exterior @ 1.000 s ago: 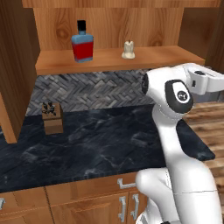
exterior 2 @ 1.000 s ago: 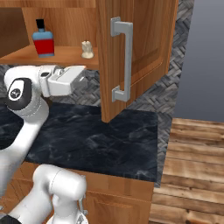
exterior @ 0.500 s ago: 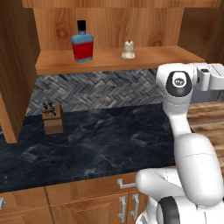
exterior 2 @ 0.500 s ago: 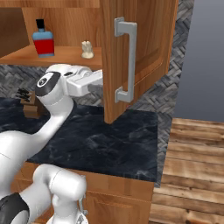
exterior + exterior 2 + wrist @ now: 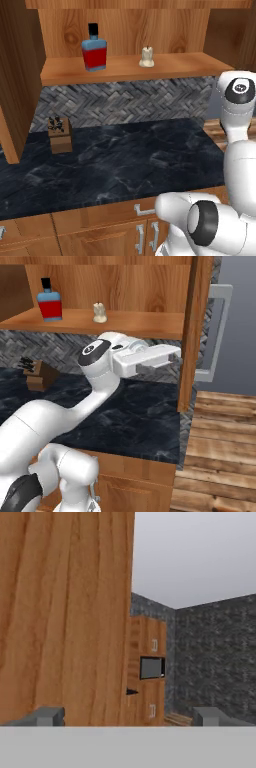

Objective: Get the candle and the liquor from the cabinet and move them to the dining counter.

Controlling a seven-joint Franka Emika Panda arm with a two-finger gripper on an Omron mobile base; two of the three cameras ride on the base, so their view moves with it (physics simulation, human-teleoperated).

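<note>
The cabinet [image 5: 135,67] stands open, with the red liquor [image 5: 94,50] [image 5: 50,303] at the left of its shelf and the small cream candle [image 5: 146,57] [image 5: 99,313] to its right. My gripper [image 5: 175,355] [image 5: 129,716] is open and holds nothing. It reaches right, below the shelf, up against the inner face of the open right cabinet door [image 5: 192,331] [image 5: 65,612], well away from both items. In the hand view the door's edge runs up between my fingertips [image 5: 47,716]. The dining counter is out of view.
A black counter [image 5: 115,165] with grey herringbone tiling [image 5: 125,102] runs under the cabinet. A brown knife block [image 5: 60,134] [image 5: 37,375] stands at its left. The door's silver bar handle [image 5: 217,331] faces right. Wooden floor [image 5: 220,446] lies to the right.
My arm has swung to the right under the shelf. The right cabinet door has swung wider open and now stands edge-on. Bottle and candle have not moved.
</note>
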